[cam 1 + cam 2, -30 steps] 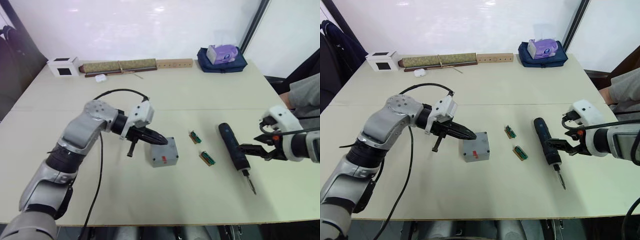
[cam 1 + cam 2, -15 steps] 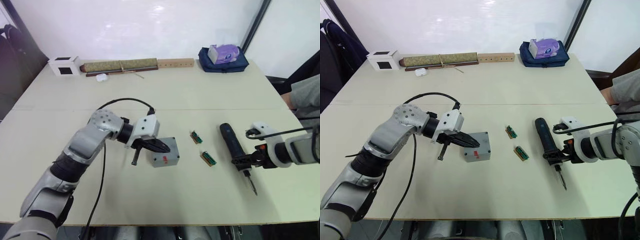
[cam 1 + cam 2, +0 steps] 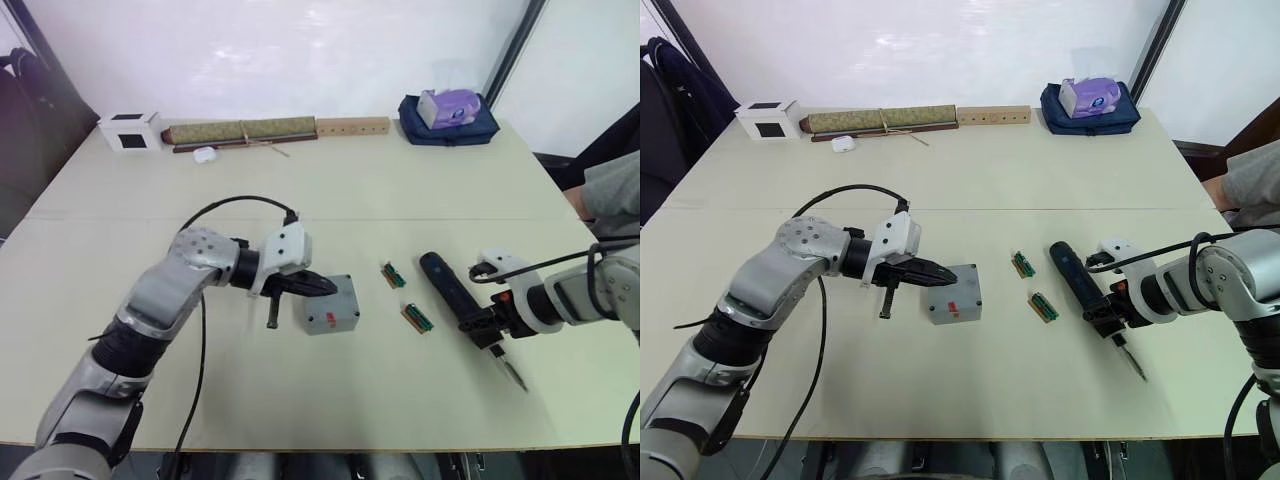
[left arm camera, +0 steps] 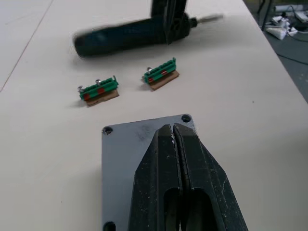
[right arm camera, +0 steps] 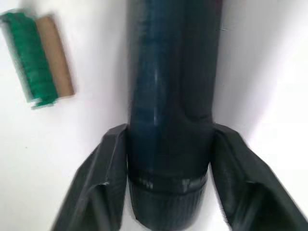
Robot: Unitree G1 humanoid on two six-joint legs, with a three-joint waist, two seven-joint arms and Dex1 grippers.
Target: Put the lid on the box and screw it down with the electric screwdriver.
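Observation:
The grey box [image 3: 346,322] stands mid-table with the lid [image 3: 340,300] lying flat on top, red mark showing. My left gripper [image 3: 328,287] is shut, and its joined fingertips [image 4: 166,132] hover over the lid [image 4: 122,163] between its corner holes. To the right lies the dark electric screwdriver [image 3: 445,285], its bit toward the table's near edge. My right gripper [image 3: 484,323] is shut on its lower barrel, and the wrist view shows a finger [image 5: 108,163] on each side of the electric screwdriver [image 5: 168,72].
Two small green-brown strips [image 3: 390,274] [image 3: 415,317] lie between box and screwdriver. Along the far edge are a white cube [image 3: 128,130], a rolled mat [image 3: 240,131], a wooden strip [image 3: 350,126] and a blue bag with tissues [image 3: 445,112]. A person's sleeve [image 3: 612,190] is at the right.
My right gripper moved in from the right and closed on the screwdriver. The tool's rear end has swung left. My left gripper stays above the lid, shifted only slightly.

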